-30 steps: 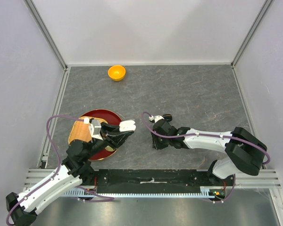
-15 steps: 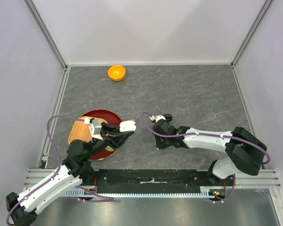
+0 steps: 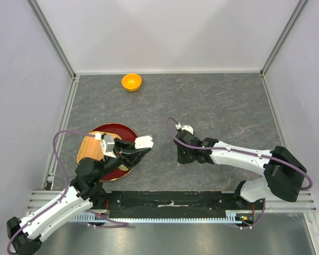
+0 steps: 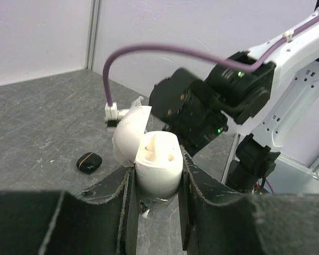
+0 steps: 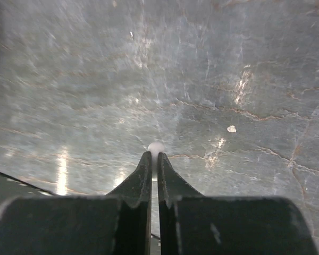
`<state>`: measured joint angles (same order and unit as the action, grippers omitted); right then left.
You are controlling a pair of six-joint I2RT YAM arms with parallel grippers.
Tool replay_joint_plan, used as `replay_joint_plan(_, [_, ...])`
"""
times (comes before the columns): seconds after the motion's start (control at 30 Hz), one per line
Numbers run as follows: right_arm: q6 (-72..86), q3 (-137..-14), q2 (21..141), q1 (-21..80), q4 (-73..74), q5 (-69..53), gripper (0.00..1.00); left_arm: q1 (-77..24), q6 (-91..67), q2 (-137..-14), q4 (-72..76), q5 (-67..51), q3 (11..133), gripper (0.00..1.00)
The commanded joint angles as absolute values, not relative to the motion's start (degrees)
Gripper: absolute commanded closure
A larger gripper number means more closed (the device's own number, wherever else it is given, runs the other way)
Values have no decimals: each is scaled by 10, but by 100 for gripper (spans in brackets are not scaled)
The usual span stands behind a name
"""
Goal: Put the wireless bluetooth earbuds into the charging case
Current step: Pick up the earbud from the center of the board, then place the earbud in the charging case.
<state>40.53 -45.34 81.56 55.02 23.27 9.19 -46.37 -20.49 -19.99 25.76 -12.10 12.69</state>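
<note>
You have the open white case (image 4: 157, 159) clamped in the left gripper (image 4: 156, 183), held up by the tabletop's near edge, left of centre, and I can't make out any bud seated in it. The right gripper (image 5: 153, 159) is pinched on one white bud (image 5: 156, 147) low over the tabletop's middle, so carrying and seating it looks undone.

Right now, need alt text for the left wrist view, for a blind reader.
A white charging case, lid hinged open, stands upright pinched between the left gripper's fingers over a grey table. Behind it looms the right arm; a small black pebble-shaped case lies on the table to the left.
</note>
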Motion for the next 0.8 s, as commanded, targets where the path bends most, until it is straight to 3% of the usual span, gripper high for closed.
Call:
replay_joint_plan(0.0, [494, -520, 763, 527, 284, 83, 100, -465, -160, -204, 282, -116, 120, 98])
replay_joint_plan(0.2, [541, -658, 728, 497, 423, 83, 100, -465, -52, -223, 364, -110, 85, 98])
replay_joint_plan(0.37, [602, -762, 712, 495, 452, 83, 100, -466, 32, -266, 431, -76, 70, 98])
replay_joint_plan(0.77, [696, -822, 765, 497, 447, -53, 100, -465, 163, -353, 519, -17, 82, 98])
